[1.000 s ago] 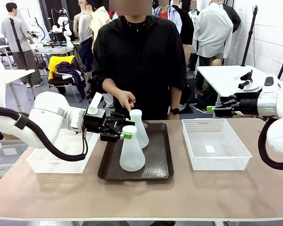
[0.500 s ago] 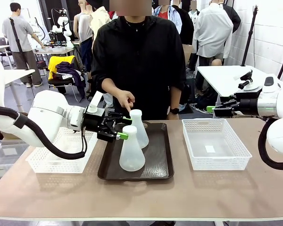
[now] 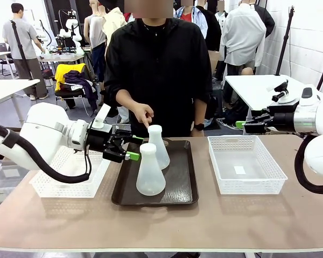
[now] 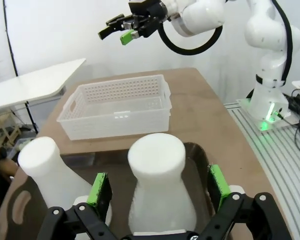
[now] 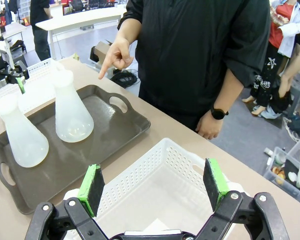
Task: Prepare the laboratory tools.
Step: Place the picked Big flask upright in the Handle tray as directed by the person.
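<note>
A: Busy lab behind; on the brown table [image 3: 215,220] a dark brown rectangular plastic tray [image 3: 183,189] carries two frosted-white translucent conical flasks.

B: Left end effector [image 3: 128,148] spread wide beside the nearer flask [image 3: 150,172], gripping nothing. A release looks just done: jaws opened, then backed away from the smooth neck.

A: Right end effector [image 5: 154,186], released, hovers above the white mesh basket [image 5: 160,185].

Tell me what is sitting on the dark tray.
Two frosted white flasks stand upright on the dark tray: the near flask and the far flask. The near one hides part of the far one's base.
</note>
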`<state>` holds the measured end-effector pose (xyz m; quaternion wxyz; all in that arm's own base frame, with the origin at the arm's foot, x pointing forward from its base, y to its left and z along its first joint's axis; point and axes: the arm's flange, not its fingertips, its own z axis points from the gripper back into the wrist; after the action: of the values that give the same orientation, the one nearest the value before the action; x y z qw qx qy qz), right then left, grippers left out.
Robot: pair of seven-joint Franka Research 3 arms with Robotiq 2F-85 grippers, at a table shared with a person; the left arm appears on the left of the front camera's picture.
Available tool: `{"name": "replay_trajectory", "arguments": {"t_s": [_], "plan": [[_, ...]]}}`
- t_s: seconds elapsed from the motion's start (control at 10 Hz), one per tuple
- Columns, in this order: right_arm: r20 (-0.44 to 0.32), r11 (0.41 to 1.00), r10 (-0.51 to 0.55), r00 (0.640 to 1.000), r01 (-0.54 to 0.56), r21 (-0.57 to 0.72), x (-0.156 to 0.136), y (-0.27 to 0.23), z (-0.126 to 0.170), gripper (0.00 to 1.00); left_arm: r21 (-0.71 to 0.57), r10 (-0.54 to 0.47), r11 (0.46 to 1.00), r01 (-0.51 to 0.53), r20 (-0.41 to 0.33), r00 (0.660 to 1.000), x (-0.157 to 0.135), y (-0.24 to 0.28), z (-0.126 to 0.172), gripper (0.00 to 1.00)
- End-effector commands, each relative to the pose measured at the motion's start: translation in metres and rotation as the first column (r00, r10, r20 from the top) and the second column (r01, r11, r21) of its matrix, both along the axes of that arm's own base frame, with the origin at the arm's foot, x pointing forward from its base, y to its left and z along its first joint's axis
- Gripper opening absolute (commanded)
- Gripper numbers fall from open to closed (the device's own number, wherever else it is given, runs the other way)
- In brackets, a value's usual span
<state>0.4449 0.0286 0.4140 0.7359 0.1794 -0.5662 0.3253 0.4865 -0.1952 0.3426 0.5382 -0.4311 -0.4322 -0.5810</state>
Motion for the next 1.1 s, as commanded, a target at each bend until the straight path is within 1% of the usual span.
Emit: {"name": "replay_trajectory", "arguments": {"t_s": [0.0, 1.0], "plan": [[-0.009, 1.0, 0.005, 1.0, -0.005, 0.001, 0.0015, 0.0008, 0.0031, 1.0, 0.001, -0.004, 1.0, 0.004, 0.042, 0.999, 0.005, -0.0034, 0.0014, 1.0], [-0.009, 1.0, 0.005, 1.0, -0.005, 0.001, 0.0015, 0.0008, 0.0031, 1.0, 0.001, -0.004, 1.0, 0.004, 0.042, 0.999, 0.005, -0.0034, 0.0014, 1.0]]}}
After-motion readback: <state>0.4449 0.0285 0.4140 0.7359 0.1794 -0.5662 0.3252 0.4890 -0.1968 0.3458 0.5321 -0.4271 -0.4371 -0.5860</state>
